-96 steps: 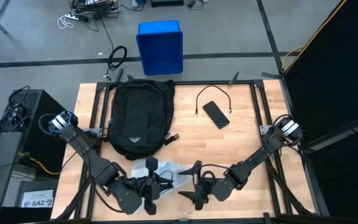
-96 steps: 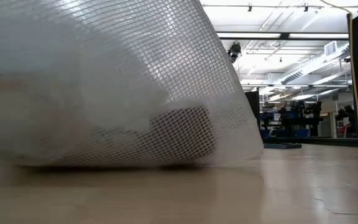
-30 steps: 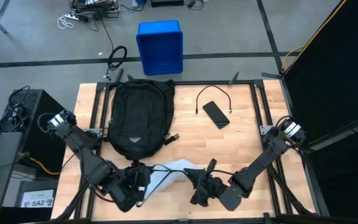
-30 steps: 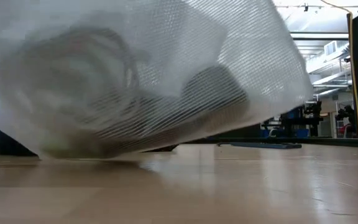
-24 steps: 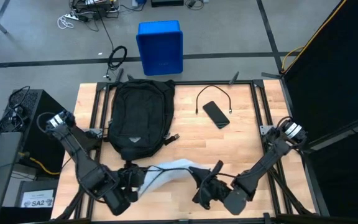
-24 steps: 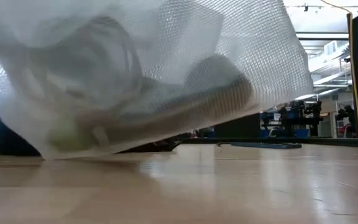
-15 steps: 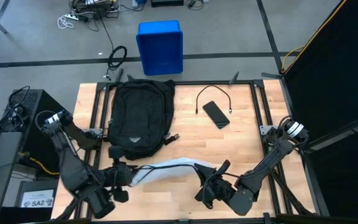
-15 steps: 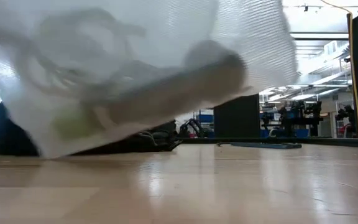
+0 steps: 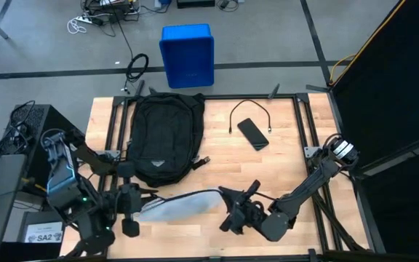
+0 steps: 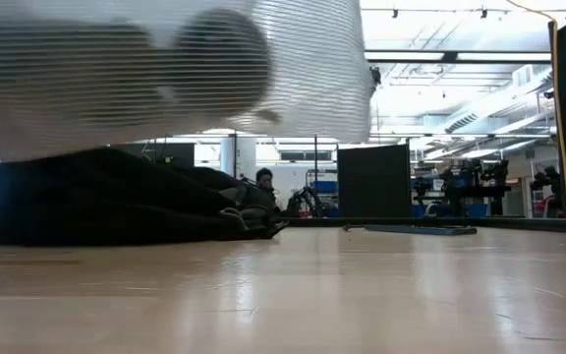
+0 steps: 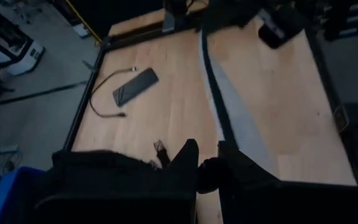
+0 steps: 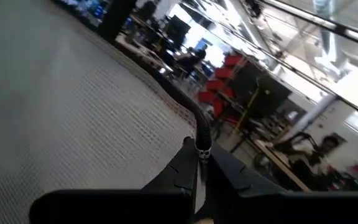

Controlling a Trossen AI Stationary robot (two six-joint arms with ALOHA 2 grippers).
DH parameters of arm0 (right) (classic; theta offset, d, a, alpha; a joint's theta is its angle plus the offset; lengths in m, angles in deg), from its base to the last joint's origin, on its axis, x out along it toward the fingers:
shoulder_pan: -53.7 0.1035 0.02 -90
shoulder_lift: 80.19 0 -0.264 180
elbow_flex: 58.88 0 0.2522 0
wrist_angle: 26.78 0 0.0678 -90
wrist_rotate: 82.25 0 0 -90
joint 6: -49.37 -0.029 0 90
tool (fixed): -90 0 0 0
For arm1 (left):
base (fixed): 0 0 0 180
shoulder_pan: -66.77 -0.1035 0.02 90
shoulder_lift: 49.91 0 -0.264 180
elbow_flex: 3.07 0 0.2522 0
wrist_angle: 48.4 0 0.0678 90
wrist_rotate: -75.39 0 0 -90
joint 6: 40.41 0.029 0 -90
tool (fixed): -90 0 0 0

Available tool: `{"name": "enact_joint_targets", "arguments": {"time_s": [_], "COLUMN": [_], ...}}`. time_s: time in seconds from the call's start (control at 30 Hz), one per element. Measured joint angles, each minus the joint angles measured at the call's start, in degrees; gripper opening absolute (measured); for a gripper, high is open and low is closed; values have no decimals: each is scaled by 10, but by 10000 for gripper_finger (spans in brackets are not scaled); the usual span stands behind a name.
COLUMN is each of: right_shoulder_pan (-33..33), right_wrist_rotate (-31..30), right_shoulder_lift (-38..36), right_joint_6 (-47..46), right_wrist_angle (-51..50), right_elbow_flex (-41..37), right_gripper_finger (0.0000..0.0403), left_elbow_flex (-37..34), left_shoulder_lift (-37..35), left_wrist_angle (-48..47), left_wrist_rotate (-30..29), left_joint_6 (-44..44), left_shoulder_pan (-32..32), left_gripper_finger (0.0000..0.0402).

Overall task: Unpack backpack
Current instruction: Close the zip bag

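The two arms are stretching a white mesh pouch (image 9: 180, 204) between them above the near edge of the tabletop (image 9: 282, 167). The left gripper (image 9: 131, 211) is working at about 8 o'clock with its jaws closed on one end of the pouch, and the right gripper (image 9: 233, 211) at about 6 o'clock is clamped tight on the other end's dark zipper edge (image 12: 199, 140). The backpack (image 9: 162, 138) is lying flat at about 11 o'clock, apart from the pouch, with a phone (image 9: 252, 134) and a cable (image 9: 242, 110) at about 1 o'clock. The step looks like opening or emptying the pouch — it calls for keeping one end anchored while the other pulls steadily along the zipper line, level and without jerking, so the contents are not spilling off the near edge.
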Motion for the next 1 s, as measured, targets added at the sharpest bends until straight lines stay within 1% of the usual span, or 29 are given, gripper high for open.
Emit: {"name": "enact_joint_targets", "arguments": {"time_s": [0.17, 0.33, 0.4, 0.53, 0.6, 0.67, 0.7, 0.77, 0.83, 0.9, 0.93, 1.0], "right_shoulder_pan": [18, 38, 46, 55, 53, 49, 45, 36, 23, 6, -2, -22], "right_wrist_rotate": [-38, -74, -76, -76, -59, -16, 24, 115, 219, 300, 327, 358], "right_shoulder_lift": [0, 0, 0, 0, 0, -3, -7, -18, -29, -34, -34, -34], "right_joint_6": [-63, -131, -147, -149, -141, -135, -134, -135, -148, -160, -163, -183], "right_wrist_angle": [-11, -6, -4, 25, 26, 41, 57, 90, 94, 68, 42, -45], "right_elbow_flex": [-42, -82, -94, -111, -112, -112, -112, -112, -103, -83, -64, -17], "right_gripper_finger": [0, 0, 0, 0, 0, 0, 0, 0, 3, 6, 6, 6], "left_elbow_flex": [0, 0, 0, 0, 0, 0, 0, 0, 0, 0, 0, 0], "left_shoulder_lift": [1, 1, 1, 2, 2, 2, 3, 4, 5, 6, 6, 8], "left_wrist_angle": [1, -2, 2, 0, 1, 2, 1, 1, 2, 2, 2, 1], "left_wrist_rotate": [-10, -4, -3, -4, -4, -4, -4, -5, -6, -5, -5, -5], "left_joint_6": [-5, -14, -17, -26, -29, -28, -28, -28, -25, -17, -16, -15], "left_shoulder_pan": [15, 23, 26, 31, 31, 29, 27, 21, 16, 10, 6, -1], "left_gripper_finger": [0, 0, 0, 0, 0, 0, 0, 0, 0, 0, 0, 0]}}
